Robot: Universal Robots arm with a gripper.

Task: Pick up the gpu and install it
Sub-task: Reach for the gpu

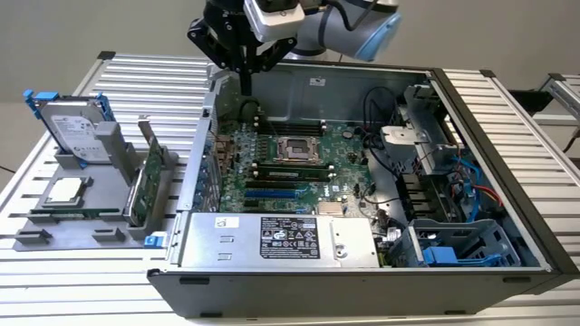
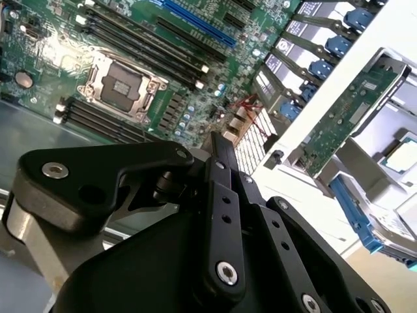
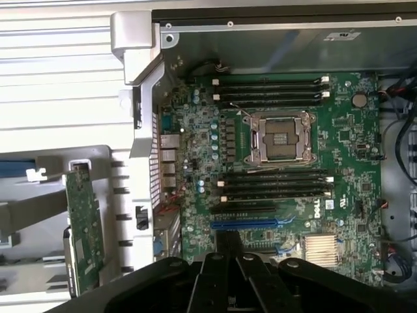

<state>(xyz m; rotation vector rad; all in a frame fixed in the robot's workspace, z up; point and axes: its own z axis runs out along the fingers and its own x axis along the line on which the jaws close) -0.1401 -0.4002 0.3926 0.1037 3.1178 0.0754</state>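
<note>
Closest to you in both wrist views, the gripper [image 2: 215,142] has its jaws drawn together with nothing between them; in the exterior view the gripper [image 1: 246,87] hangs point-down over the rear edge of the open case [image 1: 507,204], above the motherboard [image 3: 215,163] rather than above any loose part; just under the jaws in the first wrist view lie the long blue slot [image 3: 251,225] and, further along the board, the bare processor socket [image 3: 278,137]; beyond the case wall, out on the slatted bench [image 1: 136,75], the gpu [image 1: 145,178] stands on edge in a grey holder [image 1: 95,210], and you can see the same gpu [image 3: 85,228] as a narrow green card beside the case in the first wrist view; past it at the far end of the holder stands the hard drive [image 1: 77,132] in its blue frame, which is not your target; so judge the work as at its very start, with the pick not yet made and the card untouched, well apart from the jaws; taking hold of it would, I judge, call for the jaws to part and for the arm to clear the case wall toward the exterior view's left, lining up with the card's upper edge without brushing the hard drive.
</note>
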